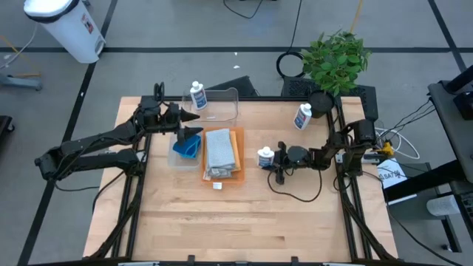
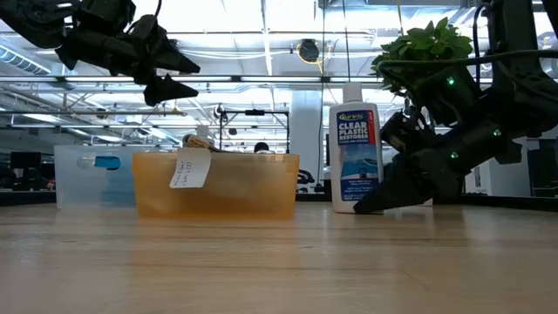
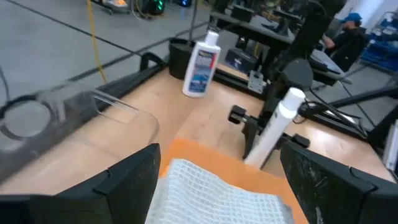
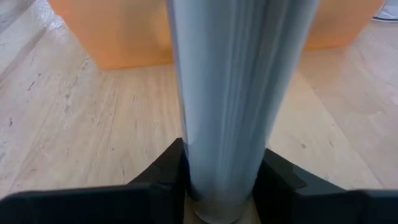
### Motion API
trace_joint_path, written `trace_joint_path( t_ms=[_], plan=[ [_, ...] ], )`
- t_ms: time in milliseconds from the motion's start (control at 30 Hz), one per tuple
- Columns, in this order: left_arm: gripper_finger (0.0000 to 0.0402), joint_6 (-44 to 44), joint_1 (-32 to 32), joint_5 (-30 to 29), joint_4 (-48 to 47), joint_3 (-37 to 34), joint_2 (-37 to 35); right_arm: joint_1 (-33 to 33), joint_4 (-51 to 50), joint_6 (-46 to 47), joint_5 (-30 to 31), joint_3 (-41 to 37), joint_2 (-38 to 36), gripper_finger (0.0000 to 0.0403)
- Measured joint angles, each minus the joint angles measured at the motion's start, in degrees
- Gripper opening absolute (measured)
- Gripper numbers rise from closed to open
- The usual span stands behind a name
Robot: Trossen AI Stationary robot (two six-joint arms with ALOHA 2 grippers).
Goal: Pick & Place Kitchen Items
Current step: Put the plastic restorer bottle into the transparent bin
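Right tool (image 1: 275,164) is down on the tabletop (image 1: 222,222) near centre, fingers clamped around the base of a white blue-labelled bottle (image 1: 264,157). Right wrist view shows the bottle body (image 4: 239,99) filling the gap between both dark fingers (image 4: 158,174), contact on both sides. In the low view that bottle (image 2: 356,157) stands upright on the wood, label reading "Clear Plastic Restorer", with the right tool (image 2: 397,196) at its foot.

Left tool (image 1: 194,125) hangs above the tabletop over the left end of the item cluster, jaws spread wide and holding nothing. In the low view it (image 2: 170,74) is well clear of the surface. The left wrist view looks between its two fingers (image 3: 124,180) at the grey cloth (image 3: 211,193).

Item locations:
- Grey folded cloth (image 1: 219,151) lies on top of the orange folded cloth (image 1: 238,157), middle of the tabletop, just left of the gripped bottle.
- A blue plastic item lies in a clear bin just left of the cloths, under the left tool.
- Second bottle (image 1: 197,96) sits at the back left, inside the clear plastic tub (image 1: 222,105).
- Third bottle (image 1: 302,117) sits back right, near the potted plant (image 1: 336,59).

Someone in a blue cap is visible in the room beyond the tabletop in the left wrist view.
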Motion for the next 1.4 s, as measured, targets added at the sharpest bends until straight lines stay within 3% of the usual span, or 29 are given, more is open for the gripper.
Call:
trace_joint_path(
  t_ms=[333,500,900,1167,1400],
  plan=[
    [0.0337,-2.37,-7.57,-0.01,7.35,0.65,7.20,0.00,-0.04,0.33,0.21,-0.02,0.00,0.0112],
    [0.0338,-1.24,-12.94,-0.04,6.20,6.93,12.61,0.00,-0.04,0.35,0.25,-0.02,0.00,0.0112],
    [0.0337,11.28,-24.63,-3.04,3.99,25.37,28.77,0.00,-0.13,1.25,0.39,-0.02,-0.02,0.0116],
    [0.0337,13.75,-26.98,-3.39,2.66,34.42,39.85,0.00,-0.15,1.25,0.41,-0.02,-0.02,0.0111],
    [0.0337,14.93,-27.11,-7.59,2.71,38.58,47.87,0.00,-0.27,1.40,0.44,-0.02,-0.02,0.0114]
  ],
)
